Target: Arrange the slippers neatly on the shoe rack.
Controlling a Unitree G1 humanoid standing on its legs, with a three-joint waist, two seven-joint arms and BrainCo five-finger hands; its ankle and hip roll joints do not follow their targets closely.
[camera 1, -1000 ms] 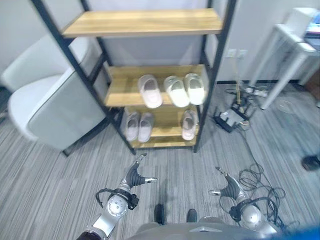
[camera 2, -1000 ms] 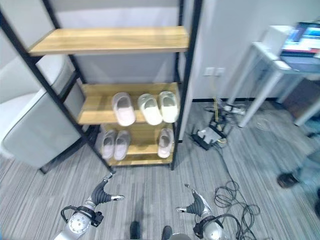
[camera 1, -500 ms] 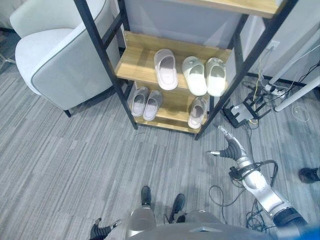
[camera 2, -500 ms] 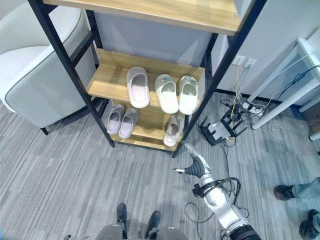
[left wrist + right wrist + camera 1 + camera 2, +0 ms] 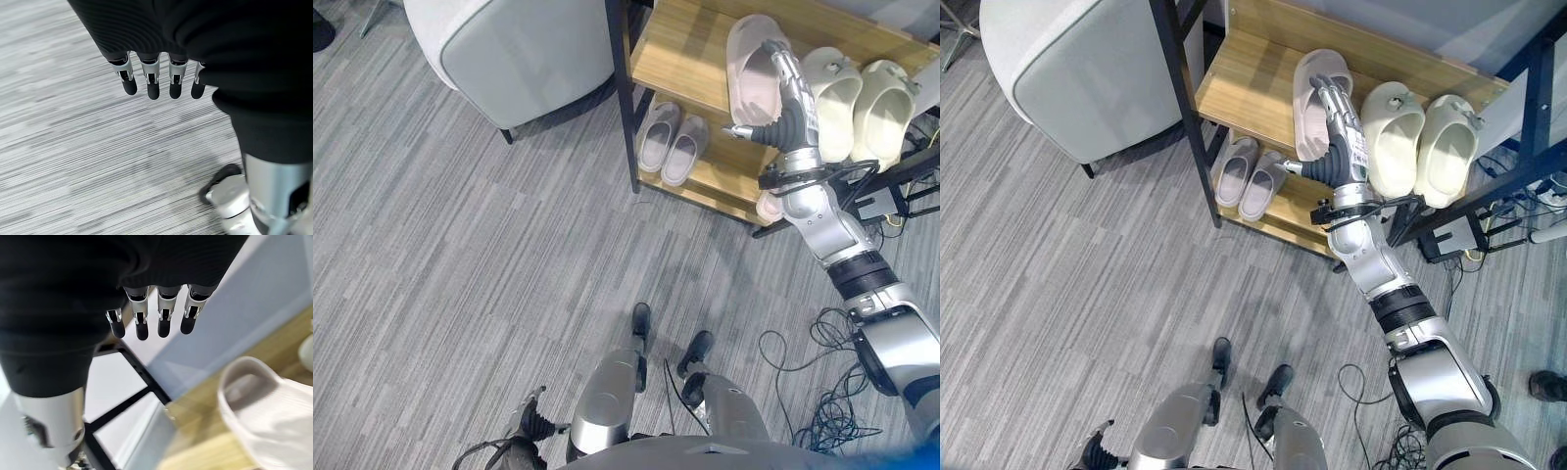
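Observation:
A single pale pink slipper lies on the rack's wooden middle shelf, with a pair of cream slippers to its right. My right hand reaches over the pink slipper's right edge, fingers straight and thumb out to the side; in the right wrist view the fingertips stand apart from the slipper. Whether they touch it I cannot tell. On the lower shelf sit a grey-pink pair and one more slipper, partly behind my forearm. My left hand hangs low over the carpet, fingers relaxed.
A grey armchair stands close to the rack's left black post. Loose cables and a black box lie on the carpet right of the rack. Grey carpet stretches out to the left and front.
The camera has moved closer and tilted down. My right arm has risen from near the floor to the middle shelf beside the pink slipper. The left hand has dropped and moved back.

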